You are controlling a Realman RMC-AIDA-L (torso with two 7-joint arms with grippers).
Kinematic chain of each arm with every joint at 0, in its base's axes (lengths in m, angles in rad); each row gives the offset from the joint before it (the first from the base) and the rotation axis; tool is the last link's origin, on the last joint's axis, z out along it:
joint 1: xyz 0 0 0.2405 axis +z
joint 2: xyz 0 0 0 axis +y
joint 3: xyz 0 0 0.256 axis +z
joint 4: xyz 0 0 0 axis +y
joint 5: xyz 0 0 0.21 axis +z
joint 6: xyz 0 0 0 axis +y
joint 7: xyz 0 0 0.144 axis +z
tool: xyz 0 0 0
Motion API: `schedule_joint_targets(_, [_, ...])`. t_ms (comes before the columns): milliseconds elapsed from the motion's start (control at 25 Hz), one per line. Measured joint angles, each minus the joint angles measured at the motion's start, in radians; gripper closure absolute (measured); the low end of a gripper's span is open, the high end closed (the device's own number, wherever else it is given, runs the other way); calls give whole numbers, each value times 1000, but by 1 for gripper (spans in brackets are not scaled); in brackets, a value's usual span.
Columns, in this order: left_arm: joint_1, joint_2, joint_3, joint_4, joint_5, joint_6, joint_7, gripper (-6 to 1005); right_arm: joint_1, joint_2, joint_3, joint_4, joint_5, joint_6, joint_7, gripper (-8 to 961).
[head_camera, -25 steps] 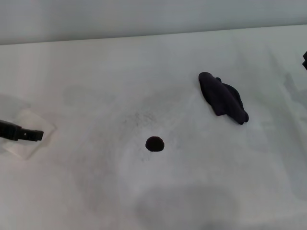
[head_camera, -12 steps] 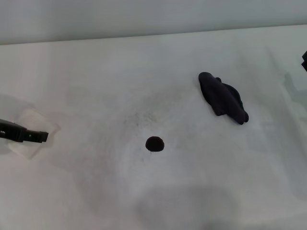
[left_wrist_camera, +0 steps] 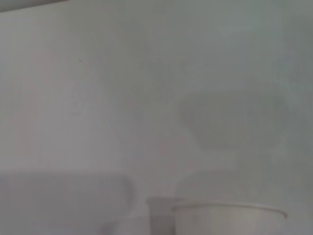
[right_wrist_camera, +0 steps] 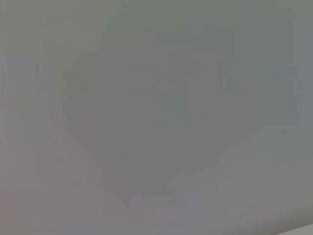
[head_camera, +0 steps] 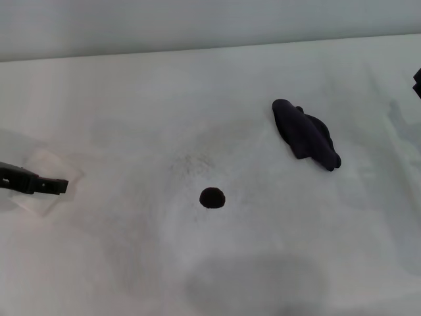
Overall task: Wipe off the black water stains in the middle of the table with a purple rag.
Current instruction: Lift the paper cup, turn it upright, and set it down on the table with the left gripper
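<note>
In the head view alone, purple rag [head_camera: 306,134].

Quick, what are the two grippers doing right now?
Left gripper: holds nothing, over the table's left edge; open or shut cannot be told.
Right gripper: barely in view; cannot be told.

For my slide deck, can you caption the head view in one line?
Purple rag lies untouched right of the black spot on the white table; left hand at the left edge, right hand barely visible.

Soft even light, hazy wrist views
</note>
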Motion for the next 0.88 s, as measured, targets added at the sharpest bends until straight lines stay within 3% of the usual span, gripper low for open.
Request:
schedule_joint_targets(600, [1,-2,-1,-14,-27,0,10,158,-2,0,1,2,0,0,0,128])
schedule_joint_targets(880, [4,-1,-5,-14,-106,13,37,177,-3,0,2,2,0,-2,0,128])
